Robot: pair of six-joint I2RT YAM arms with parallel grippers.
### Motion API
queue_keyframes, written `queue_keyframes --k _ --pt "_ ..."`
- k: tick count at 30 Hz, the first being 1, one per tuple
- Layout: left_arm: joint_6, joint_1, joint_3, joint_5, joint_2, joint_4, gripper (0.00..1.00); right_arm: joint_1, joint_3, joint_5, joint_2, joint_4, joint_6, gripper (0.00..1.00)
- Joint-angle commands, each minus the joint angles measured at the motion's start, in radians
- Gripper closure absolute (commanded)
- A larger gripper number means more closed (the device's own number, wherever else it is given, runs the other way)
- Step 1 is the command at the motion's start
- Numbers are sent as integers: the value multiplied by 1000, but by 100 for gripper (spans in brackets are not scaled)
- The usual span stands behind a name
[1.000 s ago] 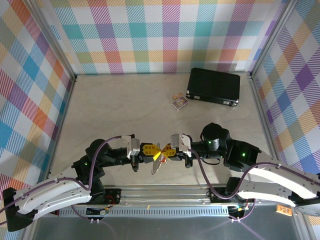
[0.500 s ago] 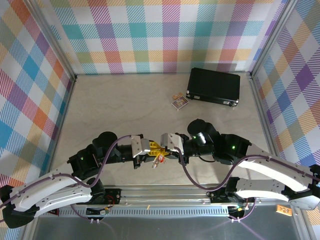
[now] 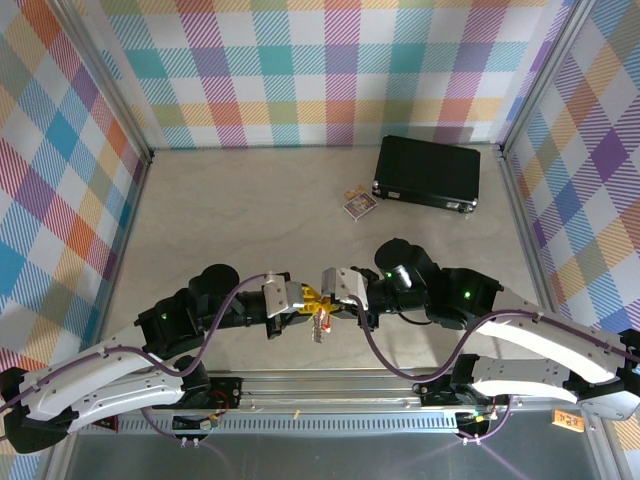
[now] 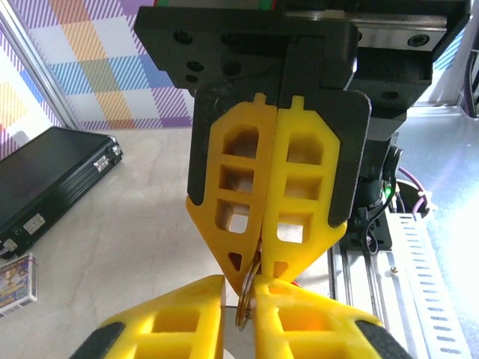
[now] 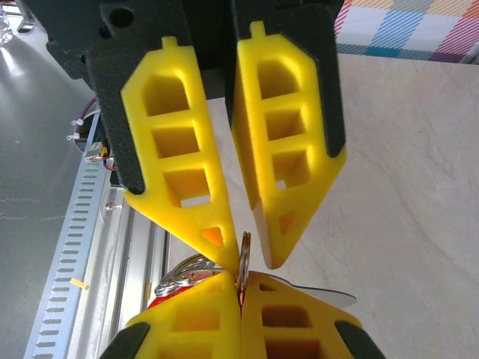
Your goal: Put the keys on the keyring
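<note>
Black rectangular case (image 3: 427, 172) at the table's (image 3: 250, 210) far right, small printed card packet (image 3: 359, 205) just beside it.

Premises appear to be a robotics lab test cell: plaid-printed panels (image 3: 330, 70) in aluminium framing (image 3: 540, 90) enclose a pale tabletop (image 3: 250, 210), slotted rail (image 3: 330, 385) along near edge.

Claw tips hide most of the keyring (image 5: 245, 250) and keys (image 3: 319, 325)

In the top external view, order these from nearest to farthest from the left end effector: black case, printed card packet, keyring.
From the left end effector:
1. Keyring, right at its tips, between both end effectors.
2. Printed card packet, farther back, mid-table, to the right.
3. Black case, back right, beyond the packet.
</note>
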Motion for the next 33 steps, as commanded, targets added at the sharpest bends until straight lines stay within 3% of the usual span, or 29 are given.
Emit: queue_keyframes --k 1,5,9,12,15,24,33 --pt "4 0 6 -41 1 -4 87 12 19 -50 -22 52 -20 100" --pt "-10 0 -7 -30 -14 23 100 10 16 -53 -21 58 -19 100" --pt "-45 0 -32 -22 -52 88 100 11 10 -49 -22 66 -10 100" --pt "-95 0 -66 10 -88 185 100 10 -11 -46 -38 94 0 80" --pt "-139 0 -92 50 -102 267 100 10 -40 -54 -60 146 14 74" --pt "-232 0 -181 142 -127 469 100 11 -60 -59 -76 178 14 77" --pt "-289 0 -231 175 -145 593 100 10 -76 -58 -94 202 18 91"
